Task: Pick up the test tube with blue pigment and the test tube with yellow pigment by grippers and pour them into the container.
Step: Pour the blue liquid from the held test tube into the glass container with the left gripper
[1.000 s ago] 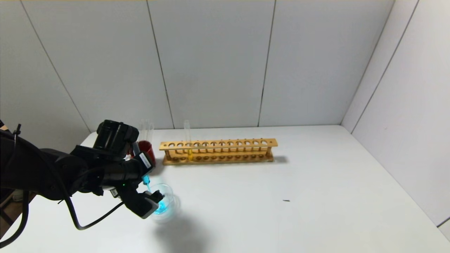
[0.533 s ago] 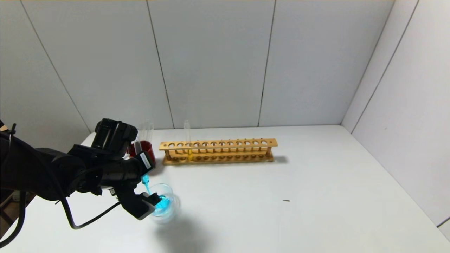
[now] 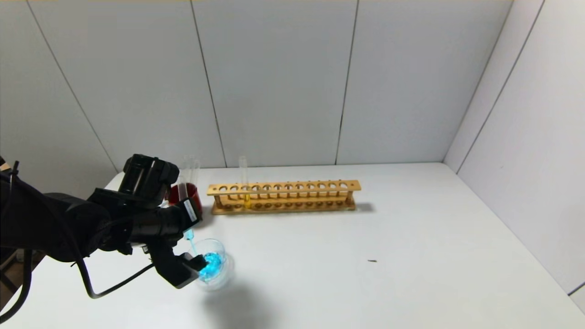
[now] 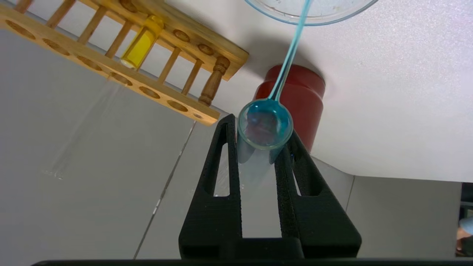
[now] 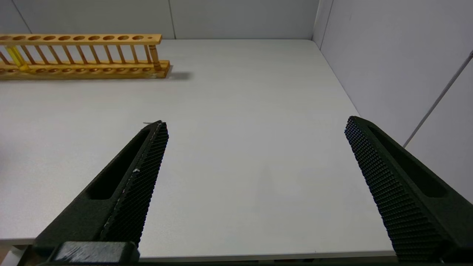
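My left gripper (image 3: 186,214) is shut on the test tube with blue pigment (image 3: 183,192), held tilted mouth-down over the container (image 3: 222,247), a small clear glass dish near the table's front left. A thin teal-blue stream runs from the tube's mouth (image 4: 265,125) into the container (image 4: 343,17), which holds a blue pool. In the left wrist view both black jaws of the left gripper (image 4: 260,129) clamp the tube. The test tube with yellow pigment (image 3: 246,197) (image 4: 140,48) stands in the wooden rack. My right gripper (image 5: 257,122) hovers open and empty over bare table.
The long wooden rack (image 3: 283,196) lies across the table's back, with several empty holes. A dark red cup (image 3: 191,194) with colourless tubes stands just left of it, close behind my left gripper. A small dark speck (image 3: 372,261) lies mid-table. White walls enclose the back and right.
The left wrist has rolled further, tipping the tube steeper. Its upper end now shows in front of the red cup. More blue liquid has gathered in the dish.
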`<state>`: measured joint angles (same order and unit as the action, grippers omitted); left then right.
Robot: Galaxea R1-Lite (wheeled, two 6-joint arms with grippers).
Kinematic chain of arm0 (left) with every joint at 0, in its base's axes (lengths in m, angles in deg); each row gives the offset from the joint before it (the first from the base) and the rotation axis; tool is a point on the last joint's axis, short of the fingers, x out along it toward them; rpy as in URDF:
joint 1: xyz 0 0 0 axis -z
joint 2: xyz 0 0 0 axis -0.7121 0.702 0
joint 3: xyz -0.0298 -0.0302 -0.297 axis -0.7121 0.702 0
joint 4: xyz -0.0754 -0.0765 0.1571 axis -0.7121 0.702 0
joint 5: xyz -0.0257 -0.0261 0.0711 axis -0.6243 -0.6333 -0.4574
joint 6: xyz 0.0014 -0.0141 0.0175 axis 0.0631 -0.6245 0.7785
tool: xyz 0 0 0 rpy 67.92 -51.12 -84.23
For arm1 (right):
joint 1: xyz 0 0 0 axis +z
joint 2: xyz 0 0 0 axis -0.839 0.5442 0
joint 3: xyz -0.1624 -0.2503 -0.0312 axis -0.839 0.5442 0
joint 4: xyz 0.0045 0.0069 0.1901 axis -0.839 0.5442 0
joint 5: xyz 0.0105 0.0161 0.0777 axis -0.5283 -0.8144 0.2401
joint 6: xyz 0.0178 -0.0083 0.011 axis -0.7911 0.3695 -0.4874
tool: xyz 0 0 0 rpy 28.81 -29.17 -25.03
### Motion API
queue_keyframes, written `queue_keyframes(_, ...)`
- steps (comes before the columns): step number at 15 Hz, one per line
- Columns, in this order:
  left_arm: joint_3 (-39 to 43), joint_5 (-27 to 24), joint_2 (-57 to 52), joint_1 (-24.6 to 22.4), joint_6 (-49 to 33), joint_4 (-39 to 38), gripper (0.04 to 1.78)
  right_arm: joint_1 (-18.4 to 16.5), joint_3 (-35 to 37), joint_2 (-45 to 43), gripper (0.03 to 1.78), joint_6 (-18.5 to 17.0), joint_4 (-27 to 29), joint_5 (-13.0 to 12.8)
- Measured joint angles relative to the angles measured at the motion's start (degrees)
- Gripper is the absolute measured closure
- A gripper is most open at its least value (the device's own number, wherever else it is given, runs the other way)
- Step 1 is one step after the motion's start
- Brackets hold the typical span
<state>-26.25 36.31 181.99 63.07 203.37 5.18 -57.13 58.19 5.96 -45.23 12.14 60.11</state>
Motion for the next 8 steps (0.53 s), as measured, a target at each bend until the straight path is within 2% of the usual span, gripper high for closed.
queue_keyframes(2,0.5,0.1,-0.6,0.2,2.7,-1.5,1.50,0.0,0.0,0.0,0.06,0.0,0.0,0.0)
queue_keyframes(8,2.7,0.1,-2.1,0.5,3.3,-3.7,1.50,0.0,0.0,0.0,0.06,0.0,0.0,0.0)
